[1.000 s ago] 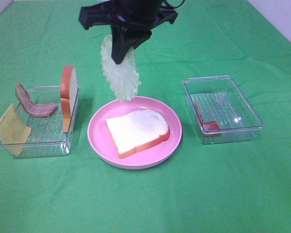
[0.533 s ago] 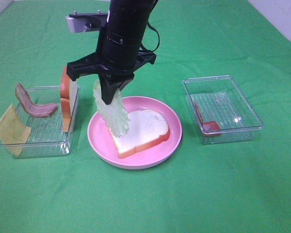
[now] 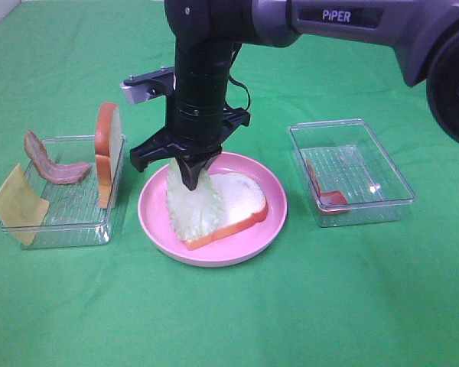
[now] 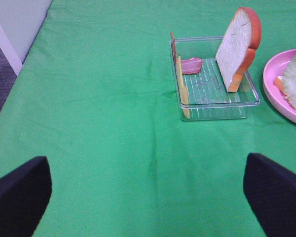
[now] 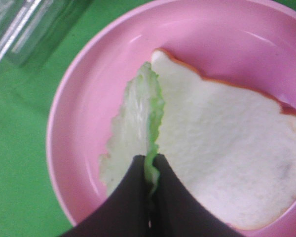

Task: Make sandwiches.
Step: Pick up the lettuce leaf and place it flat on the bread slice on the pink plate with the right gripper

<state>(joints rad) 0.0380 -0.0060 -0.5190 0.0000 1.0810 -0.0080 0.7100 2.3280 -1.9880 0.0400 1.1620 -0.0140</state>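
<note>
A white bread slice (image 3: 241, 197) with orange-brown crust lies flat on the round pink plate (image 3: 271, 222). My right gripper (image 3: 193, 176) is shut on a pale green lettuce leaf (image 3: 191, 208), which droops onto the slice's left part; the right wrist view shows the leaf (image 5: 135, 123) pinched between the fingers (image 5: 167, 202) over the bread (image 5: 227, 148). A second bread slice (image 3: 108, 153) stands upright in the left clear tray (image 3: 61, 229), with a bacon strip (image 3: 50, 164) and a yellow cheese slice (image 3: 17, 202). My left gripper (image 4: 148, 190) is open, well short of that tray (image 4: 214, 106).
A second clear tray (image 3: 352, 172) at the right holds a reddish bacon piece (image 3: 327, 195). Green cloth (image 3: 229, 321) covers the table. The right arm reaches across the middle from the back.
The right gripper has come down with the lettuce from above the plate's far left rim until the leaf lies on the bread slice.
</note>
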